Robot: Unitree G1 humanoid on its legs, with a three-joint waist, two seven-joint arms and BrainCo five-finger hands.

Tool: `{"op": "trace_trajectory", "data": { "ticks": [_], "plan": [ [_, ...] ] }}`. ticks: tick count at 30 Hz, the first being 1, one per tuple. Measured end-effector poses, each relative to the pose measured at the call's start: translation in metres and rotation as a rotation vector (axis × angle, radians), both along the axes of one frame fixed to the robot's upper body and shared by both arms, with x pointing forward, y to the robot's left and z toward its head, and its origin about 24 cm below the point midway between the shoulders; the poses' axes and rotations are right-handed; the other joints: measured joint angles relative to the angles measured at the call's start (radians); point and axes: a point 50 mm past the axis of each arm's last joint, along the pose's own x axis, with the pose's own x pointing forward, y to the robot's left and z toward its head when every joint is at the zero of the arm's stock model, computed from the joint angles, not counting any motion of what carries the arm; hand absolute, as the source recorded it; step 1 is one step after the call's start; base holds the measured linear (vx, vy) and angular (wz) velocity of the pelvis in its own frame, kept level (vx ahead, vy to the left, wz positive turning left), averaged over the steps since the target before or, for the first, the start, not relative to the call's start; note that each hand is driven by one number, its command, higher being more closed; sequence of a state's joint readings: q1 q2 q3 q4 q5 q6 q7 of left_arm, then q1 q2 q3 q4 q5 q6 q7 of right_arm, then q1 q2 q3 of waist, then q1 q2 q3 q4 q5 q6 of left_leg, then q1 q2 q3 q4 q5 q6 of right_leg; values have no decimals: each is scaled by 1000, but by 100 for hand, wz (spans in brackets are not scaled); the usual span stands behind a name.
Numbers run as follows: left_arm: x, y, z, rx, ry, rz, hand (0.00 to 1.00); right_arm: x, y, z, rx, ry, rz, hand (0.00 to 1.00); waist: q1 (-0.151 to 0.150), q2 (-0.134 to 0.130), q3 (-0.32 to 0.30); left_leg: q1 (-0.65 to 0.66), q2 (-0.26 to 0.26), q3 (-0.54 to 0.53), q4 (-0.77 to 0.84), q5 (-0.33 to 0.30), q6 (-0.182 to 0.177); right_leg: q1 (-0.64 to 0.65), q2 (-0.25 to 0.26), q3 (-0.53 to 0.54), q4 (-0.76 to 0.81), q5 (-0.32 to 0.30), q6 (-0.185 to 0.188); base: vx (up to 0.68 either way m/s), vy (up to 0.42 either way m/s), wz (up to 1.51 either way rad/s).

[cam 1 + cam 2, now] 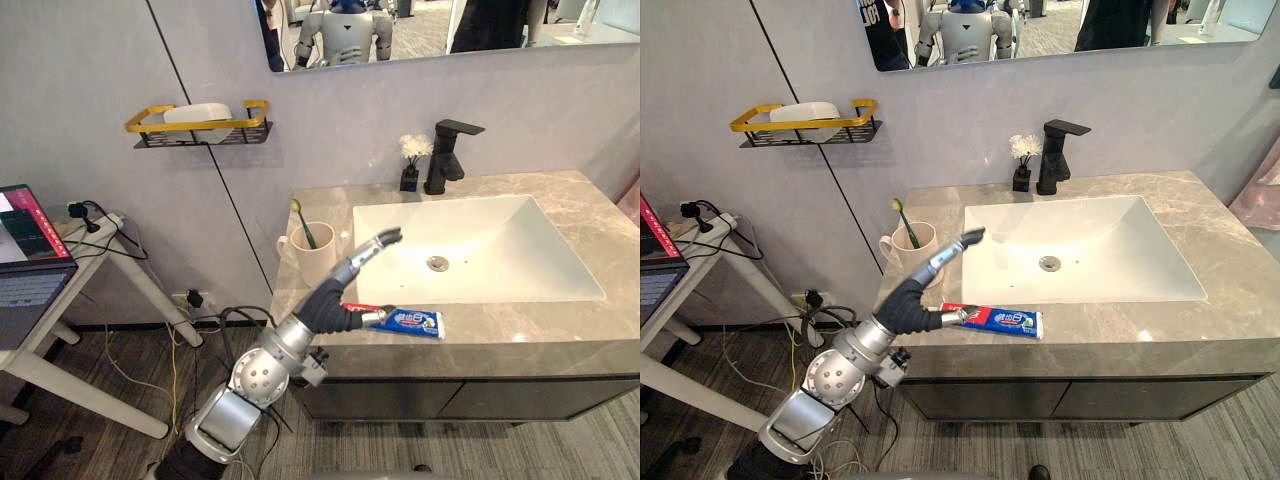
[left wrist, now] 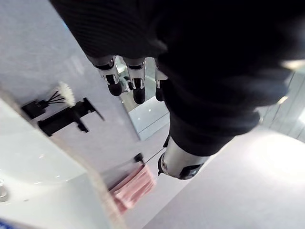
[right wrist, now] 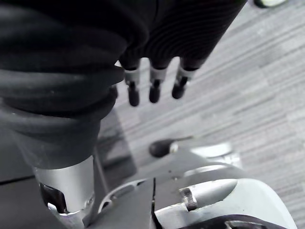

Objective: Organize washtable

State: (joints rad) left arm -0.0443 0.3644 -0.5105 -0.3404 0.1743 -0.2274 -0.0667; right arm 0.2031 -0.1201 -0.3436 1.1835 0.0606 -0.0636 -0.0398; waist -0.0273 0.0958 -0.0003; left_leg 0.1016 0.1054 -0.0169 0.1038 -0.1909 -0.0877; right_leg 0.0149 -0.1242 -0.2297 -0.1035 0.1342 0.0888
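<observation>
Cup (image 1: 312, 255) with toothbrush (image 1: 303, 222) stands at the counter's (image 1: 560, 325) left. Beside it is the left hand (image 1: 335, 300), fingers straight, thumb at the cap end of the toothpaste (image 1: 412, 322) on the front edge. Best to curl low around the tube. Right hand (image 3: 152, 88) hangs relaxed.

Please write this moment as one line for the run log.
left hand open, over counter front edge, thumb by toothpaste tube | tube lying flat | toothbrush in cup | right hand open above floor
</observation>
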Motion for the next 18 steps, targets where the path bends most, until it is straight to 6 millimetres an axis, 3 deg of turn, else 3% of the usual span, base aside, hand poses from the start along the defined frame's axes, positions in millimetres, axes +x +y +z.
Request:
{"op": "trace_trajectory", "data": {
  "ticks": [4, 18],
  "plan": [
    [4, 0, -18, 134, 3, 28, 0, 6, -1, 1, -2, -17, 16, 0, -16, 0, 16, 1, 0, -1, -5, 0, 0, -1, 0, -1, 0, -1, 2, 0, 0, 0],
    [7, 5, -53, 408, 3, 56, 0, 19, -1, 3, -12, -69, 37, 0, -26, 0, 75, 16, 1, 4, -32, 1, 2, -5, 1, -8, -1, -4, 8, 23, 9, -1]
  ]
}}
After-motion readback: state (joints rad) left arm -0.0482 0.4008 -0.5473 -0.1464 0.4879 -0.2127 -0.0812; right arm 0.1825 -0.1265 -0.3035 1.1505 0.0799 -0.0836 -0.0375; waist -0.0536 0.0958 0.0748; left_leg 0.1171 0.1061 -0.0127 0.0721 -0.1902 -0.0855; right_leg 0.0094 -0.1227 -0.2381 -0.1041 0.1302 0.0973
